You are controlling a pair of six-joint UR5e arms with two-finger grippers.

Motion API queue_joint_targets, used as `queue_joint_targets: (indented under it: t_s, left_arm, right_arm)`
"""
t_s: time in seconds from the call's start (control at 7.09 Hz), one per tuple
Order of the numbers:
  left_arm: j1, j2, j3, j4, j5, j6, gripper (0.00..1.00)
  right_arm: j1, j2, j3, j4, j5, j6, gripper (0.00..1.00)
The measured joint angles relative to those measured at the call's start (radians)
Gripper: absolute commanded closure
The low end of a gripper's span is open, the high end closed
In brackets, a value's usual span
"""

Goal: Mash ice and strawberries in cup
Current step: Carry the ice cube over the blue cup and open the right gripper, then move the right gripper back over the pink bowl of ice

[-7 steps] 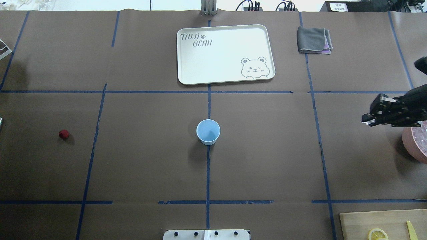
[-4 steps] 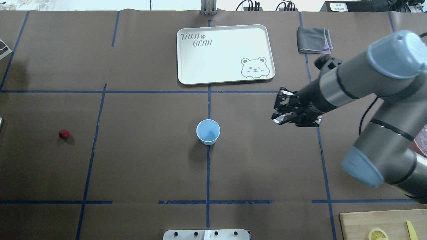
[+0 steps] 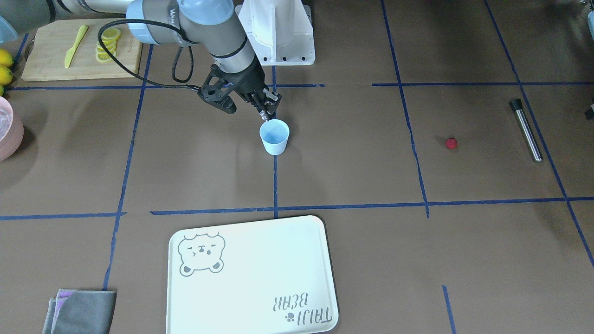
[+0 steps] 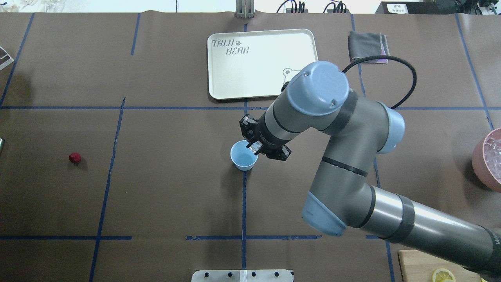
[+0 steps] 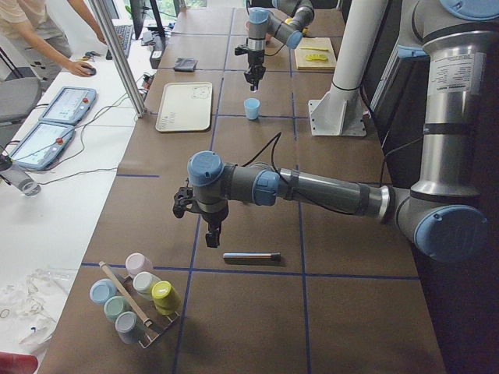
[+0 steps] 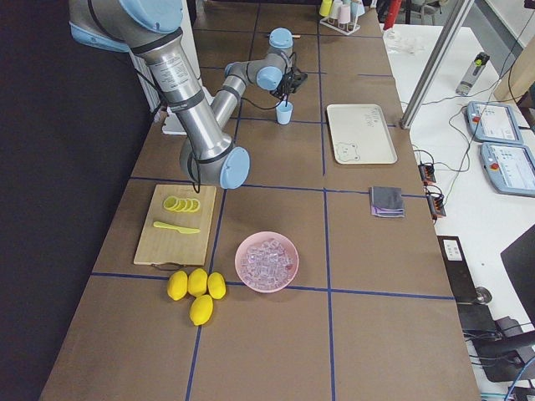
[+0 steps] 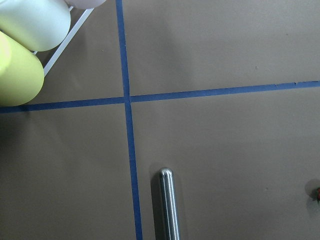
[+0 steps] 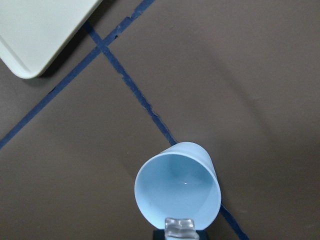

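Front view: the pale blue cup (image 3: pixel 274 136) stands upright at mid-table, with the right gripper (image 3: pixel 268 114) just above its rim. The red berry (image 3: pixel 450 143) lies well apart, near a steel rod (image 3: pixel 525 130).
Overhead: a pink bowl (image 4: pixel 478 161) sits at the table's right edge.
Right wrist: the jaws pinch a clear ice chunk (image 8: pixel 180 227) over the cup's rim.
Left side view: I cannot tell how the left gripper (image 5: pixel 211 238) jaws stand.

ice (image 4: pixel 255 147) above cup (image 4: pixel 242 158) rim, strawberry (image 4: pixel 74 158) well left

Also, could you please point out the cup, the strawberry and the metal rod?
cup (image 4: pixel 243 158): overhead view, blue inside floor
strawberry (image 4: pixel 74 158): overhead view, red middle
metal rod (image 3: pixel 526 131): front-facing view, middle of shaft
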Motion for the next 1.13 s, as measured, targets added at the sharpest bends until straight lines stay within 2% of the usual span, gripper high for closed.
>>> queue_joint_targets:
  t_s: [0.14, 0.71, 0.85, 1.13]
  left_arm:
    - [0.0, 0.001, -0.001, 0.0, 0.0, 0.0, 0.0]
    - [0.0, 0.001, -0.001, 0.0, 0.0, 0.0, 0.0]
    - [0.001, 0.001, -0.001, 0.0, 0.0, 0.0, 0.0]
    - [0.001, 0.002, 0.0, 0.0, 0.001, 0.0, 0.0]
  right_arm:
    - [-0.017, 0.011, -0.025, 0.013, -0.018, 0.004, 0.31]
    - [-0.02, 0.013, -0.047, 0.026, -0.025, 0.003, 0.26]
    - [0.023, -0.027, 0.0, 0.019, 0.005, -0.005, 0.26]
    - [0.183, -0.242, 0.165, 0.011, 0.139, -0.184, 0.23]
